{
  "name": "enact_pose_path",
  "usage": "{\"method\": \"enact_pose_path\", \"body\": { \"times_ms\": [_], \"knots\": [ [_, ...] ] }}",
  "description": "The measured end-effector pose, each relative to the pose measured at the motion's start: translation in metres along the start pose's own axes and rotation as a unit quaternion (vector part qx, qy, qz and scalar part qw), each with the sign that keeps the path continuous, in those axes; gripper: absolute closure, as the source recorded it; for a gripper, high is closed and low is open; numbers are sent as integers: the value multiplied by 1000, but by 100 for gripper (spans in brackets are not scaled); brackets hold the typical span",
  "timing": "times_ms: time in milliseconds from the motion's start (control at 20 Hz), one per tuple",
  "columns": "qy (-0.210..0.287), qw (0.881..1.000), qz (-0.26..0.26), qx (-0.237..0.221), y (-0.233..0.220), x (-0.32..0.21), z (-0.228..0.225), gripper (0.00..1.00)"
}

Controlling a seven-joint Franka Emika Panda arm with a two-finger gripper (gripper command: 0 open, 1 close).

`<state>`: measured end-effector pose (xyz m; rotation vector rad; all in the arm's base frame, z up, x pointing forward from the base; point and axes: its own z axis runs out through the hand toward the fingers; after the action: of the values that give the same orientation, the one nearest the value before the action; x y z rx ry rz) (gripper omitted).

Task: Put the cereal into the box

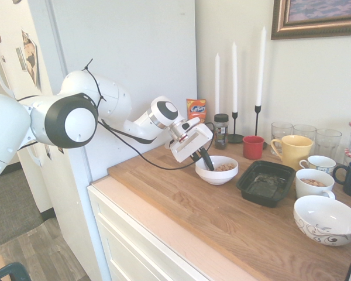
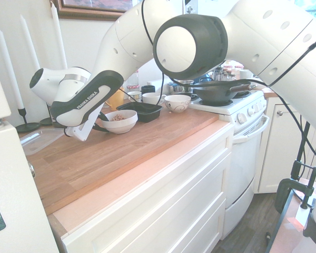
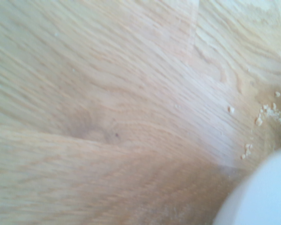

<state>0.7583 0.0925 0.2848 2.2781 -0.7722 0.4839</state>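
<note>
While my pincer (image 1: 206, 159) dips into the white bowl (image 1: 217, 173) holding the cereal (image 1: 224, 167), fingers nearly together, grip unclear, the box (image 1: 265, 182) sits just beside on the desk (image 1: 181, 199).

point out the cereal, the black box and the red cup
cereal (image 1: 224, 167): first exterior view, on the tan pile inside the white bowl.
black box (image 1: 250, 180): first exterior view, on its near left rim.
red cup (image 1: 253, 148): first exterior view, on its outer wall.
</note>
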Motion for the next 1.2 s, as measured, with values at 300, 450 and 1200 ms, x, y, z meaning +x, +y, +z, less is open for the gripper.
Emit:
{"method": "enact_pose_path", "body": {
  "times_ms": [300,450,1200],
  "knots": [
    [-1,1000,2,0,1,1,1,100],
    [-7,1000,11,9,3,3,-2,100],
    [-61,984,108,130,74,81,-93,100]
  ]
}}
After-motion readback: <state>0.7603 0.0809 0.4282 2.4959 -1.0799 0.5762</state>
